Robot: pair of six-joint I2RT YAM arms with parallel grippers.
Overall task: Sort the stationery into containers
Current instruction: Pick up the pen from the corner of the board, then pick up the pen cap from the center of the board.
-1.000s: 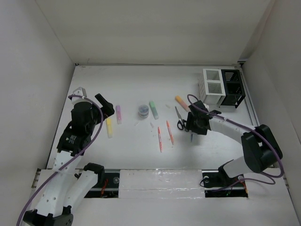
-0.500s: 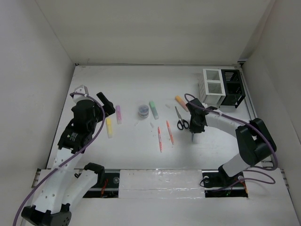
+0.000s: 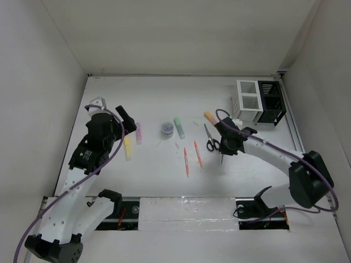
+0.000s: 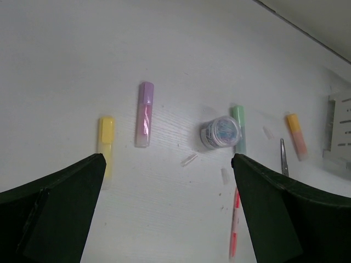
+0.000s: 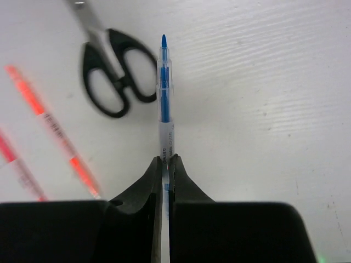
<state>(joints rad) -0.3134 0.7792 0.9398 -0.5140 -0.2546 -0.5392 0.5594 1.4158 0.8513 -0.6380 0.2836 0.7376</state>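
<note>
Within the last second the right gripper [image 5: 164, 164], clamped on the blue pen [image 5: 164, 104], seems to have raised it beside the scissors [image 5: 123, 82], ready for the white organizer [image 3: 248, 112] at one o'clock, while the left gripper [image 4: 167, 164] hangs spread wide.

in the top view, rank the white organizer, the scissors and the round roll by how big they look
1. white organizer
2. scissors
3. round roll
All sit at a similar distance, so the order is clear.
</note>
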